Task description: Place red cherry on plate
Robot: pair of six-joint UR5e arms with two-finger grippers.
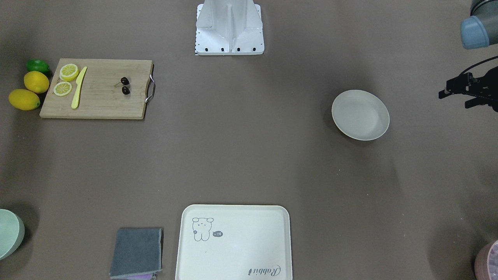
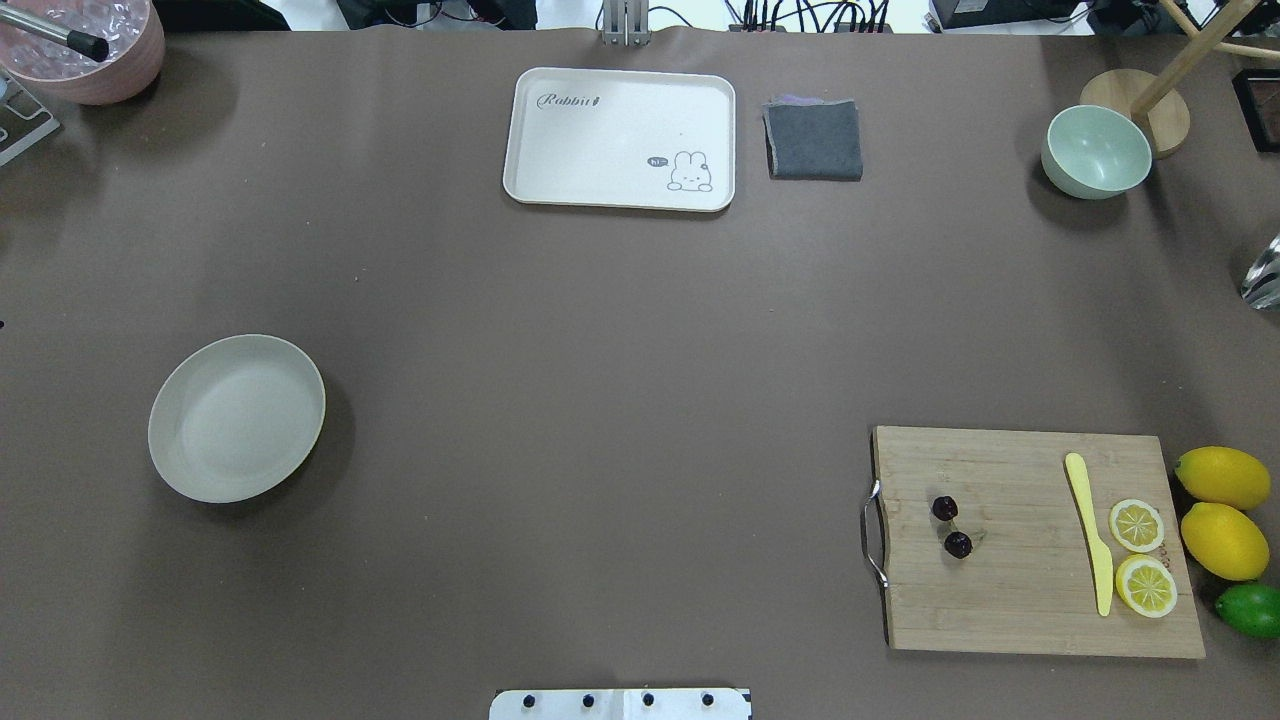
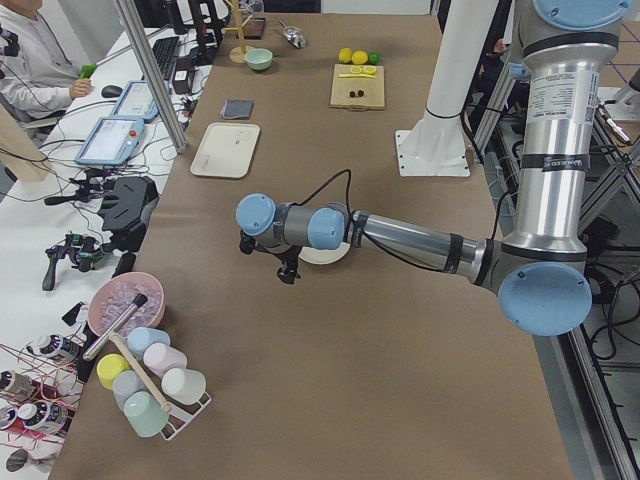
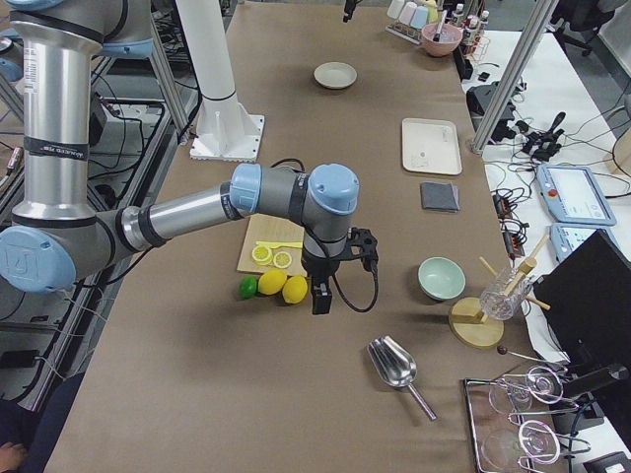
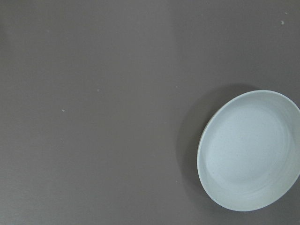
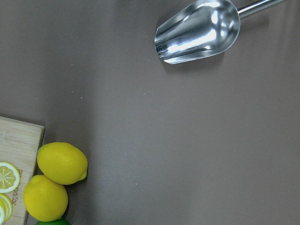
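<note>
The red cherry [image 2: 951, 526] is a dark pair on thin stems, lying on the handle end of a wooden cutting board [image 2: 1020, 610]; it also shows in the front view [image 1: 125, 85]. The plate [image 2: 237, 417], round and off-white, sits bare on the robot's left half of the table [image 1: 360, 114], and shows at the lower right of the left wrist view [image 5: 248, 150]. My left gripper [image 1: 454, 99] hovers beside the plate, open and holding nothing. My right gripper [image 4: 330, 281] hangs near the lemons past the board's outer end; it is open and holding nothing.
On the board lie a yellow knife [image 2: 1088, 530] and two lemon slices [image 2: 1140, 555]. Two lemons [image 2: 1222, 510] and a lime [image 2: 1250, 609] sit beside it. A cream tray [image 2: 620, 140], grey cloth [image 2: 814, 140], green bowl [image 2: 1096, 151] and metal scoop [image 6: 199, 32] line the far side.
</note>
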